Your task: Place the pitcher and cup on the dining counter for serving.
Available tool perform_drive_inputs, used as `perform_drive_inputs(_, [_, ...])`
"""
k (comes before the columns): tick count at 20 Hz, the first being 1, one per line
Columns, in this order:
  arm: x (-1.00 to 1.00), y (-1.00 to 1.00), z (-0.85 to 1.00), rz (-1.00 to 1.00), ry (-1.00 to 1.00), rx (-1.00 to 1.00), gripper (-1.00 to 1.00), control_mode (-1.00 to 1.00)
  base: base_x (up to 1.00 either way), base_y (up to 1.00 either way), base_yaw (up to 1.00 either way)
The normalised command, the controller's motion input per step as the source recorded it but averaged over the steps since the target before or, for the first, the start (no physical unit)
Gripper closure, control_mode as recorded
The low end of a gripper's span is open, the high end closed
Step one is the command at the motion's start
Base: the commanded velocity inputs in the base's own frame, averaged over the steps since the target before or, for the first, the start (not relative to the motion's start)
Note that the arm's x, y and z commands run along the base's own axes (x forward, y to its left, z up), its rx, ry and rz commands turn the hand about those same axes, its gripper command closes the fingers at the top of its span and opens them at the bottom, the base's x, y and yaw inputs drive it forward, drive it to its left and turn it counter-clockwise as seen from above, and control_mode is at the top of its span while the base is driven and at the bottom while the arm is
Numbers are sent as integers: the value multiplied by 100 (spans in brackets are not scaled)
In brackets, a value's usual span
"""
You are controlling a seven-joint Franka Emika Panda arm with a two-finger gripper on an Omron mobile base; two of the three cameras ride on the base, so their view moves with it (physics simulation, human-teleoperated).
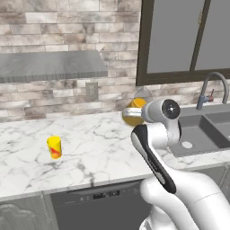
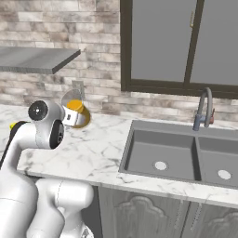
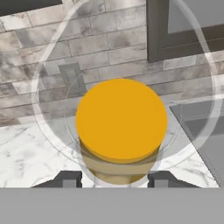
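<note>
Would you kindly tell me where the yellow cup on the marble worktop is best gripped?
Grip the yellow cup across its straight side walls at mid-height, coming in level from the front edge of the worktop. It stands upright and alone, with open marble all around it.

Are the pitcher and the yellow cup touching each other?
Apart. In the left base view, bare marble counter separates the cup at the left from the pitcher near the sink.

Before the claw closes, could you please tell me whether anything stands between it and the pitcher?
Nothing visible does. In the hand view the pitcher sits directly ahead, its base between the two fingertips of the claw. From the left base view, the yellow cup stands well off to the side on the marble worktop.
</note>
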Motion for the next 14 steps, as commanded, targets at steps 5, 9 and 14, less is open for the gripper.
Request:
perform_drive_inputs(5, [-4, 0, 0, 1, 0, 0, 100, 100, -31, 0, 13])
perform_drive_inputs(9, [0, 0, 0, 0, 0, 0, 100, 100, -67, 0, 34])
perform_drive_inputs(14, [0, 0, 0, 0, 0, 0, 100, 100, -63, -6, 38])
